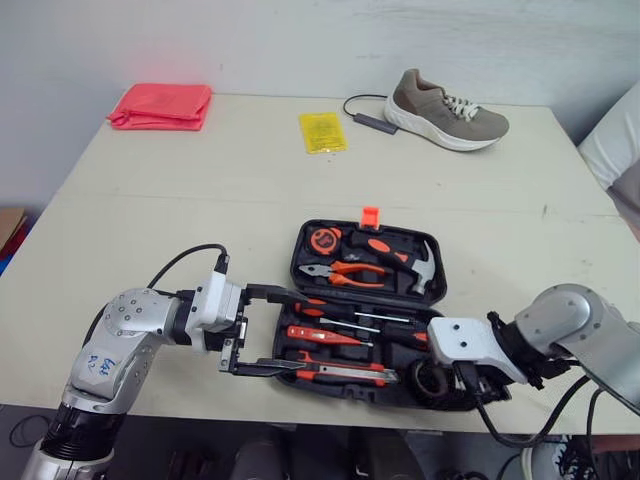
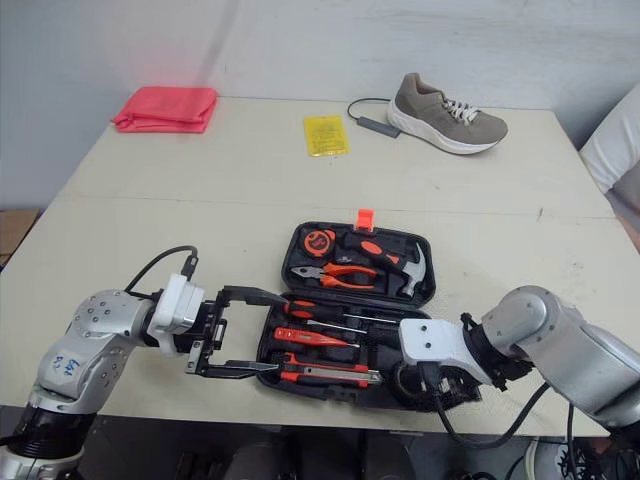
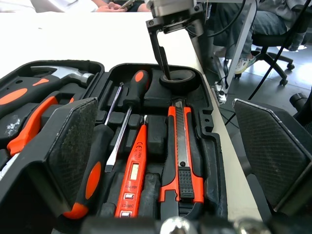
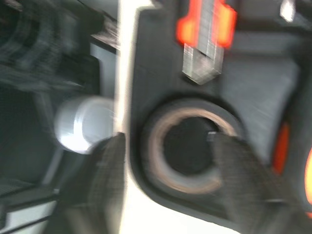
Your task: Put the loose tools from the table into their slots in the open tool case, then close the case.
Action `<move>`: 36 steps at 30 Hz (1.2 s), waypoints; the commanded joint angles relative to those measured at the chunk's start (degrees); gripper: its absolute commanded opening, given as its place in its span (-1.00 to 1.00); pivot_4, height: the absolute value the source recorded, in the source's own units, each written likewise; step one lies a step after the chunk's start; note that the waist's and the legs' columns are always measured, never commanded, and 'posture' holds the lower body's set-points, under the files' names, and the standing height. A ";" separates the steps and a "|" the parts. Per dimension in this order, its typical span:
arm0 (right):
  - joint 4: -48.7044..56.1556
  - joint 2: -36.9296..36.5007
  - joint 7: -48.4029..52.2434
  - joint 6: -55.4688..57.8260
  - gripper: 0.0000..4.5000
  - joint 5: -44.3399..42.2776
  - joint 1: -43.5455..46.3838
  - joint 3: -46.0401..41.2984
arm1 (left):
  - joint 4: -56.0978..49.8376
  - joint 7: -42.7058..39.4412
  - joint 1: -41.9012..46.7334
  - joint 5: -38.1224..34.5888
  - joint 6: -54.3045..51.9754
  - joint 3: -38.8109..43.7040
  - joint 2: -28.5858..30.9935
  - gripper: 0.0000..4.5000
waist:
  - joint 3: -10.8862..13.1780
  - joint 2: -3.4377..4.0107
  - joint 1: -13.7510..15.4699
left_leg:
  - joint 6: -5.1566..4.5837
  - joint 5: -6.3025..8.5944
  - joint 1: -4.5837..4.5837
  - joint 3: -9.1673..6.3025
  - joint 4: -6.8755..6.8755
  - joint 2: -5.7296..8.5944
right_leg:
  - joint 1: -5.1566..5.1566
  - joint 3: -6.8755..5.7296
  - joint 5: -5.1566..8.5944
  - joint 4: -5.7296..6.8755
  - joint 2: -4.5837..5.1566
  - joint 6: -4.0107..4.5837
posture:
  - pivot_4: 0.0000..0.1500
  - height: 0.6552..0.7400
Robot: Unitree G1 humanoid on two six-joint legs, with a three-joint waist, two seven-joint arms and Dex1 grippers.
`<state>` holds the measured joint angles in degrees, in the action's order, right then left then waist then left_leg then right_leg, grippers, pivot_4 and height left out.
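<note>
In the head view, the case is lying open close to the bench's front edge. Its tray is nearly reaching that edge and its lid is lying flat behind. Bare bench is spreading wide to the left of the case and behind it. Along the back, a cloth, a packet and a shoe are lying well apart from the case. A hammer and pliers are sitting in the lid. The left hand is reaching in from the left with its 2 fingers spread wide, gripping nothing and straddling the tray's left end. The right hand is hanging over the tray's near right corner, above the roll.

In the left wrist view, 1 pad is hovering over the screwdrivers. The other is standing outside the tray's near wall, past the bench edge. The knife and tester are lying in their slots between them. At the far end, 1 right finger is dipping into the roll's hole. A chair is standing beyond the bench.

In the right wrist view, which is blurred, the roll is sitting in its round slot with the knife tip just beside it. The fingers are standing parted, 1 outside the case wall and 1 at the roll's inner rim. I cannot tell whether they are pressing.
</note>
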<state>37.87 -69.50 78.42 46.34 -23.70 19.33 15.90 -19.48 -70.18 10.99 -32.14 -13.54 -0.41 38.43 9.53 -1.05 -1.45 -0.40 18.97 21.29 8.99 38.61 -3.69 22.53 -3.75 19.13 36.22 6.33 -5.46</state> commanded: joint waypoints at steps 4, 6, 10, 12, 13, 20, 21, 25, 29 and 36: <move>0.79 -2.41 5.06 1.11 0.57 -11.26 0.87 -10.80 | -0.12 -0.42 -0.55 -0.46 1.02 1.52 0.83 1.00 | 0.00 0.01 -0.02 | -0.01 0.00 -0.02 -0.02 0.00 -0.01 | -0.02 0.00 0.00 0.00 0.00 0.00 | 1.00 1.00; -0.69 -1.20 4.38 0.23 0.57 -13.92 -1.61 -15.38 | 0.18 -0.39 -0.42 -0.24 1.29 1.67 0.88 1.00 | 0.00 0.01 -0.01 | -0.01 0.00 -0.02 -0.02 -0.05 -0.01 | -0.01 0.00 0.00 -0.01 0.00 0.00 | 1.00 1.00; -1.79 7.54 0.34 -3.72 0.34 -20.11 -9.12 -24.65 | 0.90 -0.36 -0.29 0.05 1.98 2.13 1.01 1.00 | -0.03 -0.10 0.25 | -0.01 0.00 -0.02 -0.05 -0.08 -0.01 | -0.06 -0.03 0.00 -0.07 0.00 0.00 | 1.00 1.00; -1.28 12.15 -1.43 -7.57 0.07 -19.77 -14.61 -27.60 | 1.16 -0.41 -0.29 0.08 2.21 2.24 1.05 1.00 | -0.03 -0.09 0.61 | 0.00 0.00 -0.01 -0.07 -0.08 0.02 | -0.08 -0.07 0.00 -0.07 -0.02 -0.01 | 1.00 1.00; -0.97 14.58 -1.87 -10.82 -0.17 -18.50 -17.71 -28.22 | 1.20 -0.48 -0.33 0.01 2.22 2.29 1.07 1.00 | -0.03 -0.09 0.86 | 0.00 0.00 -0.01 -0.06 -0.09 0.03 | -0.06 -0.06 -0.01 -0.06 -0.02 -0.01 | 1.00 1.00; -7.91 23.48 -1.57 -34.35 -0.96 -4.69 -30.16 -24.70 | 0.91 -0.87 -0.17 -0.32 1.67 1.75 1.11 1.00 | -0.02 -0.08 1.37 | -0.02 0.00 -0.08 0.02 0.00 0.07 | -0.12 -0.11 -0.05 -0.04 -0.41 -0.10 | 1.00 1.00; -9.82 24.07 -1.97 -36.71 -0.96 -2.78 -30.50 -23.71 | 0.96 -0.99 -0.04 -0.33 1.60 1.72 1.19 1.00 | -0.02 -0.08 1.38 | -0.03 0.00 -0.10 0.06 0.00 0.07 | -0.11 -0.11 -0.06 -0.03 -0.42 -0.10 | 1.00 1.00; -15.62 25.00 -4.36 -40.58 -0.96 2.59 -30.91 -19.81 | 1.31 -1.28 0.66 -0.25 1.43 1.77 1.48 1.00 | -0.02 -0.07 1.28 | -0.01 -0.01 -0.12 0.10 -0.02 0.00 | -0.06 -0.08 -0.05 0.00 -0.53 -0.09 | 1.00 1.00; -20.49 24.43 -5.14 -45.11 -0.96 7.63 -32.28 -16.21 | 1.05 -1.16 0.91 -0.20 1.13 1.92 1.76 1.00 | -0.02 -0.05 1.32 | 0.02 -0.02 -0.14 0.10 -0.01 -0.04 | -0.05 -0.04 -0.02 0.05 -0.58 -0.05 | 1.00 1.00; -24.70 25.03 -8.48 -47.56 -0.96 9.08 -33.02 -13.97 | 0.76 -0.45 0.60 -0.09 0.74 2.39 2.23 1.00 | -0.39 -0.61 1.22 | 0.07 0.01 -0.28 0.02 -0.01 -0.13 | -0.21 0.10 0.00 0.02 -0.59 0.00 | 1.00 1.00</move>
<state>17.61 -44.32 71.77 -2.48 -17.58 -12.45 0.45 -17.32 -70.81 11.58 -31.75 -12.71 1.11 40.08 9.14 -1.66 -0.24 -0.31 18.98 20.99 9.01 38.60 -3.83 22.30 -3.64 19.13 36.24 5.74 -5.45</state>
